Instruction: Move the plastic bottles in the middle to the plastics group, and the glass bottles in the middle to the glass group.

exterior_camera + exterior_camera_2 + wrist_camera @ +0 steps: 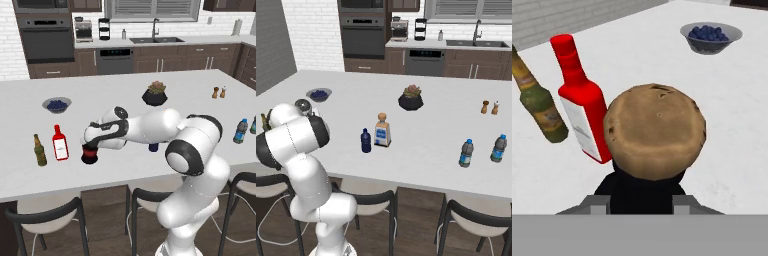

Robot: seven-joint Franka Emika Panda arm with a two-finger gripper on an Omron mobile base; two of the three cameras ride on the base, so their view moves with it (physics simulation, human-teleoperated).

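Squat black bottle stands just right of the glass group

Our gripper (91,146) appears closed round the squat black red-labelled bottle (90,154), upright on the white counter (150,125), its cork directly under the hand. The red white-labelled bottle (60,143) stands just beside, the olive-brown bottle (39,150) beyond.

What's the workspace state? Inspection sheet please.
Surface: white counter, nothing spilled.
Job's things: black bottle upright beside red bottle and olive bottle; navy bottle and pale bottle mid-counter; two blue-capped bottles at far right.
Clutter: berry bowl, plant, shakers.
Pincer: over the black bottle; grip cannot be told.
Cables: none seen.
Surroundings: oven, sink.
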